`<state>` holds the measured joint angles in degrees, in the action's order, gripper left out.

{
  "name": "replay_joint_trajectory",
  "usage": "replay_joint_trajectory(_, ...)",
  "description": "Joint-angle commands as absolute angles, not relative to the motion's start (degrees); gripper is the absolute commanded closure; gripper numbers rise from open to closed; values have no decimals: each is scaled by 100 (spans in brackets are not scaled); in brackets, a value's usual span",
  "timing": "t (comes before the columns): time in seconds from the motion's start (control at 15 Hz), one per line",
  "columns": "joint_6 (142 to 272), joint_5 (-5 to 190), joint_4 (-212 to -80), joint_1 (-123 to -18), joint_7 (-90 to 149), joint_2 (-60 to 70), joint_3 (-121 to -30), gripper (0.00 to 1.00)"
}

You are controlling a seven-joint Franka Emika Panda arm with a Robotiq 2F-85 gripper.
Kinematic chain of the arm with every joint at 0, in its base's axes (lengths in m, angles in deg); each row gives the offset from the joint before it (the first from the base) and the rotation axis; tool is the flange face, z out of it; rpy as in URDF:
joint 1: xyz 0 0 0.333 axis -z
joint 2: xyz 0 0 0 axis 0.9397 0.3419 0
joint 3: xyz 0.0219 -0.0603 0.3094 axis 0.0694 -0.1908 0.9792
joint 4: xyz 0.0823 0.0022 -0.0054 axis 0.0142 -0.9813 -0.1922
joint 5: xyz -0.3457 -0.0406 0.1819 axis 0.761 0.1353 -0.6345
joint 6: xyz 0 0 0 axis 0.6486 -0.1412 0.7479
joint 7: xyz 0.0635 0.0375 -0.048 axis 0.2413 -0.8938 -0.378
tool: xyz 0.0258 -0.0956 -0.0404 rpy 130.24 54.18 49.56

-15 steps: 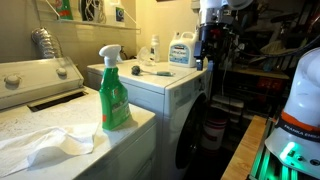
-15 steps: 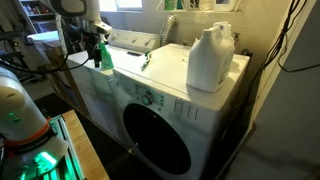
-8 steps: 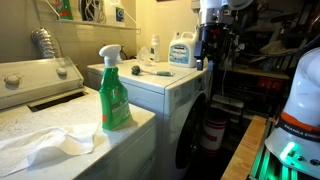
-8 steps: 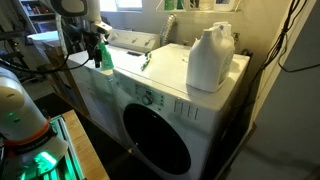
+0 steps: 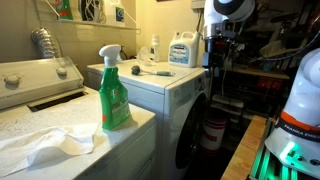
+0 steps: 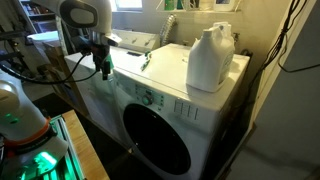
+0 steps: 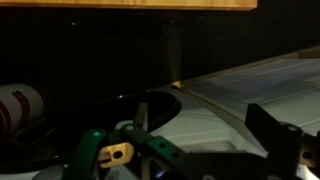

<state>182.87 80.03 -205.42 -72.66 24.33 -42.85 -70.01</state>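
My gripper (image 5: 211, 66) hangs in the air beside the front corner of the white dryer (image 5: 160, 92), above the floor. In an exterior view it (image 6: 104, 71) stands in front of the spot where the green spray bottle (image 5: 114, 92) sits, and hides that bottle there. In the wrist view the two dark fingers (image 7: 210, 132) are spread wide with nothing between them. A white curved machine surface (image 7: 235, 100) lies below and ahead of the fingers. A white detergent jug (image 6: 210, 58) stands on the dryer top, and it also shows in an exterior view (image 5: 181, 50).
A white cloth (image 5: 55, 145) lies on the washer lid by the spray bottle. A small bottle (image 5: 153, 48) and a tool (image 5: 155, 70) sit on the dryer. The round dryer door (image 6: 155, 135) faces forward. A bucket (image 5: 212, 131) stands on the floor.
The arm has swung out from the machines and lowered. It now covers the green spray bottle in an exterior view. Bottle, jug and cloth have not moved.
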Motion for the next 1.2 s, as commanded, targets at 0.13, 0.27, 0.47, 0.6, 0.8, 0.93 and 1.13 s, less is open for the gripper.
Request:
replay_joint_trajectory(0.13, 19320, 8221, -21025, -6969, 1691, -3966, -7481, 0)
replay_joint_trajectory(0.27, 19183, 8178, -20917, -7011, 1827, -4015, -7425, 0)
replay_joint_trajectory(0.47, 19264, 8180, -20916, -7003, 1796, -3920, -7439, 0)
replay_joint_trajectory(0.6, 19261, 8181, -20896, -7014, 1798, -3939, -7423, 0)
replay_joint_trajectory(0.8, 19574, 8168, -20840, -7006, 1833, -3554, -7416, 0)
replay_joint_trajectory(0.93, 19919, 8116, -20856, -6988, 1828, -3185, -7460, 0)
replay_joint_trajectory(1.13, 20508, 7923, -20789, -7001, 1717, -2574, -7559, 15)
